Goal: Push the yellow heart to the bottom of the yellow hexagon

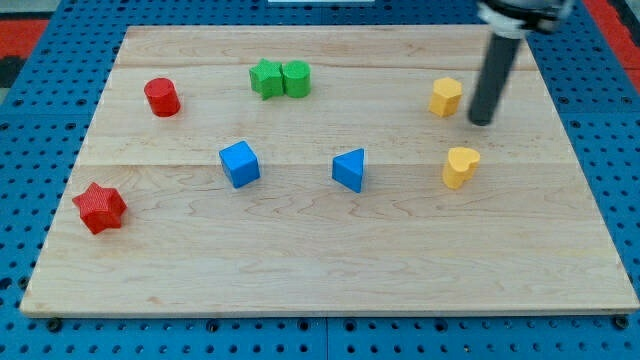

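A yellow heart [461, 166] is seen lying on a pale wooden board [320, 270], toward the view's right and about halfway down. Above it, slightly toward the view's left, a yellow hexagon [446, 96] is seen; the two are apart, with bare wood between them. The heart is thus already placed roughly below the hexagon, though a little toward the view's right of it.

A dark rod is seen coming down from the view's top right, and its lower end, my tip [481, 122], is set on the board just to the view's right of the hexagon and above the heart, touching neither. No claw is fitted to this arm, so nothing can be held or opened; only a plain rod end is present.

The step in hand is judged to be the approach or final adjustment. If the heart is to be brought more squarely beneath the hexagon, the tip would need to be carried round to the heart's right side and a short push toward the view's left given, with care taken that the hexagon is not knocked.

Farther off, a blue triangle [349, 169], a blue cube [239, 163], two green blocks [281, 78], a red cylinder [161, 97] and a red star [99, 207] are seen.
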### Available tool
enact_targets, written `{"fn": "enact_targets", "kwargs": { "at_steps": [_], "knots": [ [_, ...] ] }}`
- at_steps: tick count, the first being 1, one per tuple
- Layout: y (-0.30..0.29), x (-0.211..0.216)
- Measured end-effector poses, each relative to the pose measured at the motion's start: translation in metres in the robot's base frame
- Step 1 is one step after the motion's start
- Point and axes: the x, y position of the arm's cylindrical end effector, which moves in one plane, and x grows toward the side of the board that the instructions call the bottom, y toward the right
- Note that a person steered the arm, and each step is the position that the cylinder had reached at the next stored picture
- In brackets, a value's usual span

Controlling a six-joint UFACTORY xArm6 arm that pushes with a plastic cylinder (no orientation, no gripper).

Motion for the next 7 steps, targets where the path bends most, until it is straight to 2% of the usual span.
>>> {"fn": "enact_targets", "kwargs": {
  "at_steps": [1, 2, 3, 4, 5, 6, 7],
  "knots": [
    [0.048, 0.030],
    [0.039, 0.082],
    [-0.007, 0.132],
    [-0.073, 0.133],
    [-0.098, 0.083],
    [-0.098, 0.040],
    [-0.098, 0.066]
  ]
}}
